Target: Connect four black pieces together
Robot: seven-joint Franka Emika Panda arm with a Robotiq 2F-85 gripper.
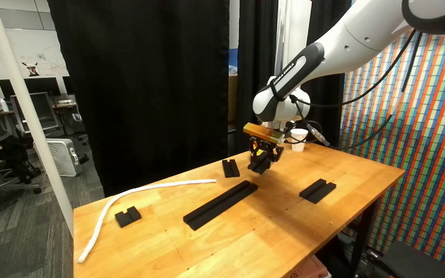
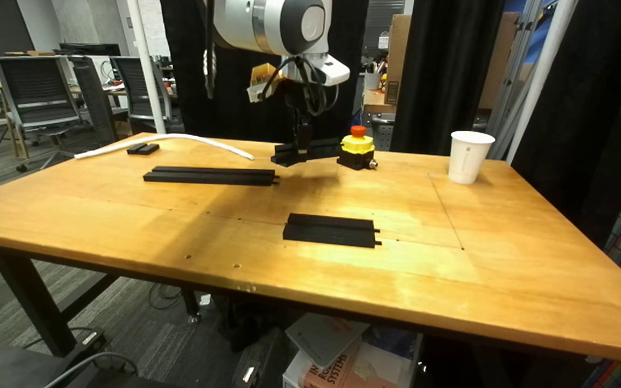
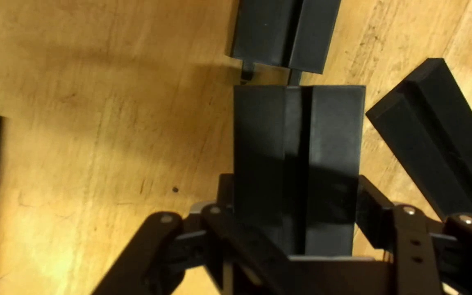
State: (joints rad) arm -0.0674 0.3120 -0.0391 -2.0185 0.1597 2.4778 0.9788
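My gripper point(image 3: 296, 200) is shut on a black bar point(image 3: 336, 127), its fingers against both long sides. In an exterior view, the held bar point(image 1: 260, 163) hangs slightly tilted above the table. A long black strip point(image 1: 220, 205) lies on the table, apparently joined bars; no seam is clear. In the wrist view, the strip's end point(image 3: 285, 32) has two prongs facing the held bar's end. The held bar is higher and partly covers one prong; they look apart. Another black bar point(image 1: 318, 190) lies alone and also shows in an exterior view point(image 2: 332, 230).
A short black block point(image 1: 230, 168) lies beside the gripper, also in the wrist view point(image 3: 436, 139). Another small block point(image 1: 128, 217) lies by the white cable point(image 1: 145, 189). A yellow-and-red emergency stop point(image 2: 357, 148) stands close to the gripper. A white cup point(image 2: 469, 156) stands farther off.
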